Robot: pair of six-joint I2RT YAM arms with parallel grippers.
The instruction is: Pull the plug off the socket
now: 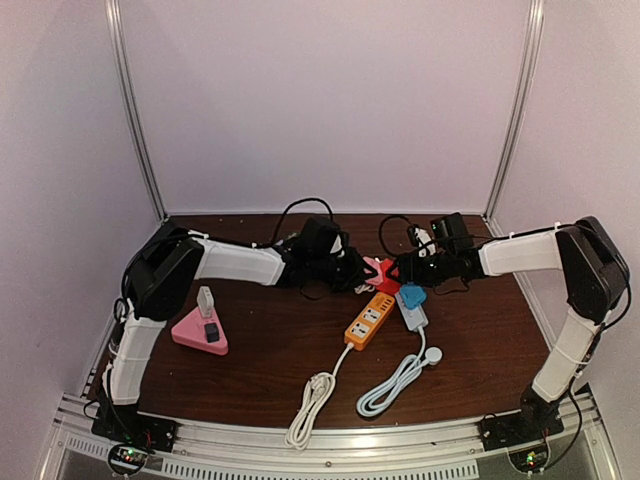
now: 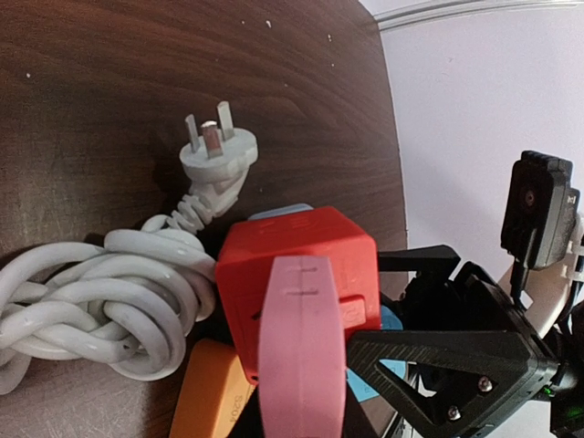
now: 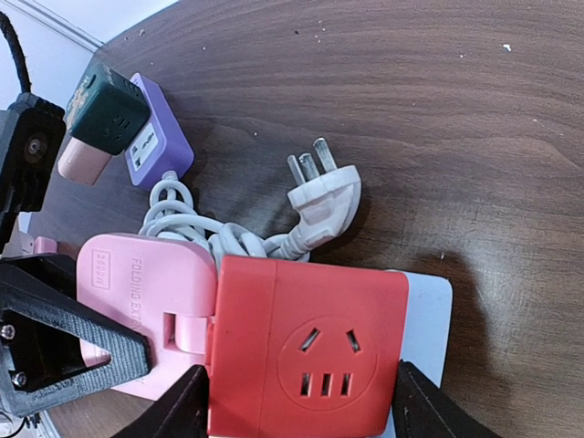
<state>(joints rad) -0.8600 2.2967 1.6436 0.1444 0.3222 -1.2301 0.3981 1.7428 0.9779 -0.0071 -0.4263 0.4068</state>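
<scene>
The right hand [image 3: 306,406] gripped the red socket [image 3: 310,351], a dark finger pressed to each side of the cube. That hold read as a brace, since something had to anchor the block while the other arm pulled. The pink plug [image 3: 146,301] sat pushed home in the socket's side, the two bodies flush, so the task's thing was not yet free. The left hand [image 1: 357,273] was at the plug from the opposite side. One of its black fingers [image 3: 109,351] lay against the plug's lower edge, and the gripper had stopped at a narrow gap, so it was most likely clamped on the plug. The arms met nose to nose over the middle of the tabletop [image 1: 260,330], which seemed to suit a straight pull apart along the plug's axis. Whether the socket rested on anything or hung in the grip was not clear. Clutter crowded the spot: a white plug [image 3: 324,201] on a coiled cable [image 2: 91,310] lay just beside the socket, and an orange strip [image 1: 368,322] and a blue adapter [image 1: 411,296] sitting on a grey strip [image 1: 420,320] lay near, toward the arm bases. A sideways jerk would likely have dragged into these. A purple adapter [image 3: 160,151] carrying a green block [image 3: 108,114] stood well apart, as did a pink stand [image 1: 198,338] on the left, neither in the way.
</scene>
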